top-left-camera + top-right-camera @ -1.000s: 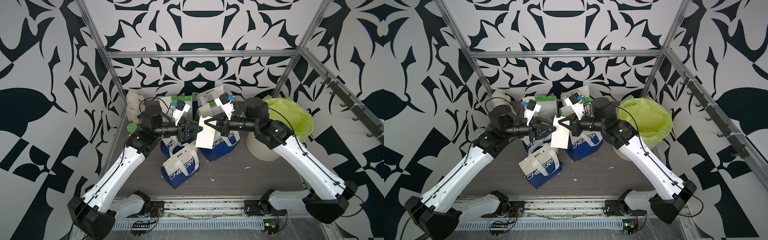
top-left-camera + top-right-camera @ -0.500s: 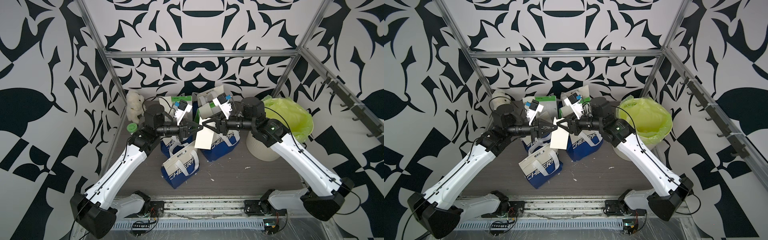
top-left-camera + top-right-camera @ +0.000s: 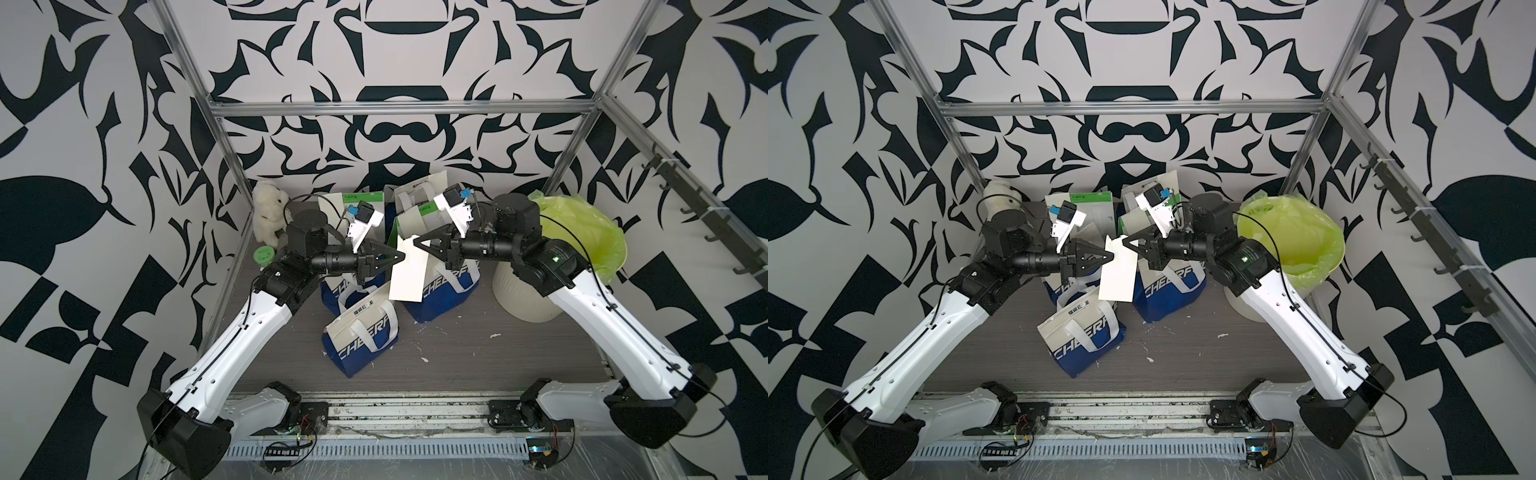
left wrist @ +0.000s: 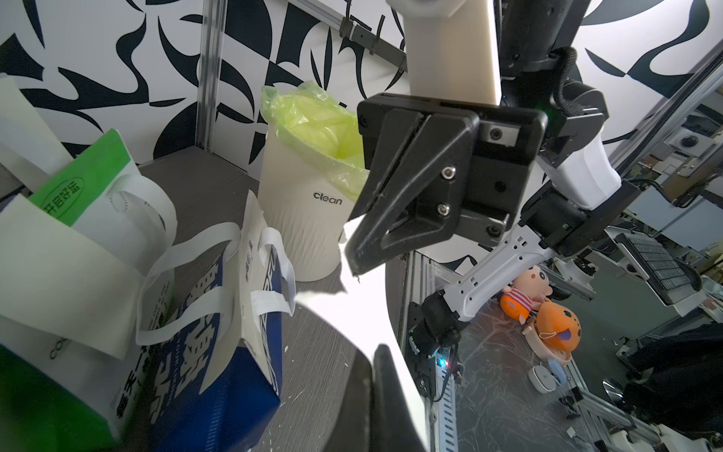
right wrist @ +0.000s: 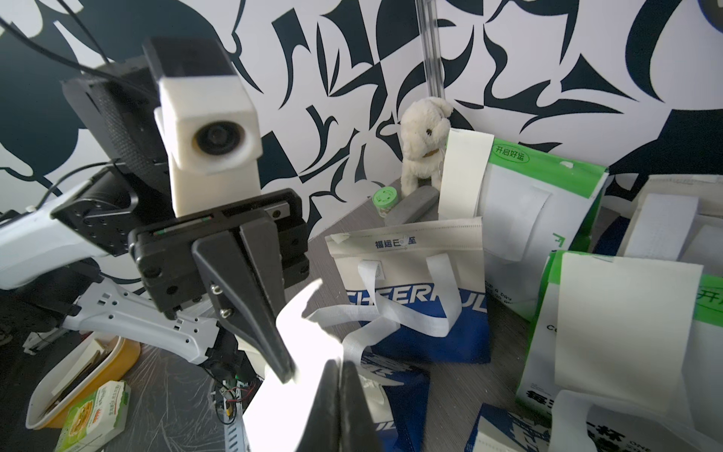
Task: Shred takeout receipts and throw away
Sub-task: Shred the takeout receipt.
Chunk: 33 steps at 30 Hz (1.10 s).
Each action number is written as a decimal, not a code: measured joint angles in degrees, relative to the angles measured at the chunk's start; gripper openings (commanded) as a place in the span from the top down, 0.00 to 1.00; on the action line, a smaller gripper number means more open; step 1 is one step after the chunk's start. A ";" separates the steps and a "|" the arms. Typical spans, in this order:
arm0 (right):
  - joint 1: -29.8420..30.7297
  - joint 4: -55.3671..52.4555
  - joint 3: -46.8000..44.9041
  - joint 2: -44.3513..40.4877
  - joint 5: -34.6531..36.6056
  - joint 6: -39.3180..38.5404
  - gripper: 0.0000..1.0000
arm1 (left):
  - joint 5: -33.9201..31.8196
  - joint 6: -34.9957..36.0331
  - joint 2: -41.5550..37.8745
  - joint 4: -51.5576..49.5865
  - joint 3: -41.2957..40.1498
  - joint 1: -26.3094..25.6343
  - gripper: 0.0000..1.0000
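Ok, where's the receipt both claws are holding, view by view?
Top view: receipt, centre frame.
Top view: centre again.
Left wrist: bright sheet at the right claw tip.
Right wrist: bright sheet at the left claw tip.
Shared landmark: blue-and-white bags behind it, in all four.

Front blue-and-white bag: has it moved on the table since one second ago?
No. The front bag lies in the same place, equally far from the white bin.
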 measured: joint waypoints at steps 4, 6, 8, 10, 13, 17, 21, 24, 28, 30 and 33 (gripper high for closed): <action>0.00 -0.04 -0.11 -0.02 -0.70 -0.02 1.00 | -1.81 0.00 -0.15 -0.11 0.00 -0.04 0.39; 0.00 0.00 -0.68 -0.26 -1.22 -0.02 1.00 | -2.62 0.02 -0.15 0.00 0.00 -0.04 0.40; 0.00 -0.07 -1.40 -0.63 -1.79 -0.02 1.00 | -3.37 -0.04 -0.15 0.04 0.00 -0.04 0.43; 0.00 -0.07 -2.01 -1.03 -2.23 0.00 1.00 | -3.78 -0.24 -0.15 0.20 0.02 -0.04 0.48; 0.00 0.02 -2.75 -1.64 -2.93 0.22 1.00 | -3.87 -0.79 0.09 0.52 0.15 -0.04 0.56; 0.00 0.04 -2.91 -1.86 -3.50 0.46 1.00 | -3.78 -1.79 0.90 1.03 0.52 -0.09 0.61; 0.00 0.07 -2.99 -1.86 -3.85 0.76 1.00 | -3.37 -2.64 1.14 1.68 0.55 -0.09 0.67; 0.00 0.07 -3.02 -1.86 -3.89 1.09 1.00 | -2.75 -2.89 1.16 2.19 0.63 -0.24 0.75; 0.00 0.07 -3.02 -1.86 -3.89 1.33 1.00 | -1.92 -3.13 1.33 2.60 0.81 -0.63 0.84; 0.00 0.07 -3.02 -1.86 -3.87 1.44 1.00 | -1.66 -3.21 1.44 2.64 0.87 -0.79 0.84; 0.00 0.04 -3.02 -1.81 -3.52 1.53 1.00 | -1.36 -3.23 1.64 2.67 0.87 -1.01 0.85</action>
